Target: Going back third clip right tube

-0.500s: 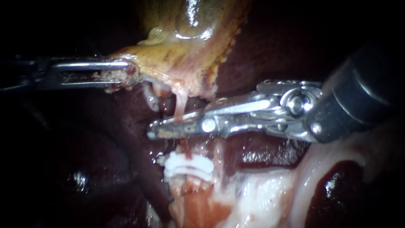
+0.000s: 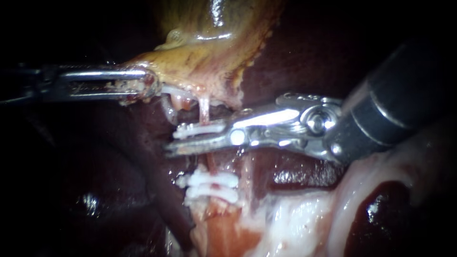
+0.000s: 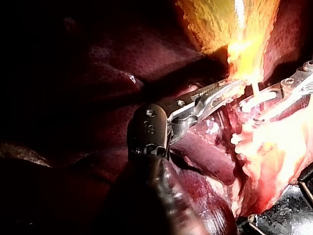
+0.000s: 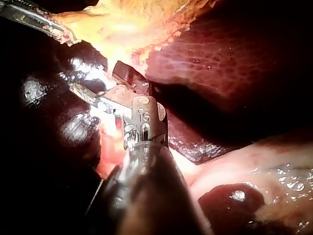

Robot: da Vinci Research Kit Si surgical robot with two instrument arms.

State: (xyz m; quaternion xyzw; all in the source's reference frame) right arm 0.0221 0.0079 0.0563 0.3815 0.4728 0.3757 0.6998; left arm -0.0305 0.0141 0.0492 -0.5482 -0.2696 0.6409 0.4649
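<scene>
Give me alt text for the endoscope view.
A white clip sits across a thin tube at the open tip of the right instrument, with two more white clips lower on the tube. The left instrument holds the yellowish gallbladder over dark liver.

Right instrument (image 2: pixel 172 141) across the tube (image 2: pixel 204 107), between gallbladder (image 2: pixel 209 66) above and clips (image 2: pixel 212 186) below.

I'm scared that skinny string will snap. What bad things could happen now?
One: the thin tube is stretched between the gallbladder, held by the left instrument, and the lower clips; more pull might tear it. Two: the right instrument has open jaws right beside the upper clip on that tube; backing out, it could snag the clip and tug it loose.
</scene>
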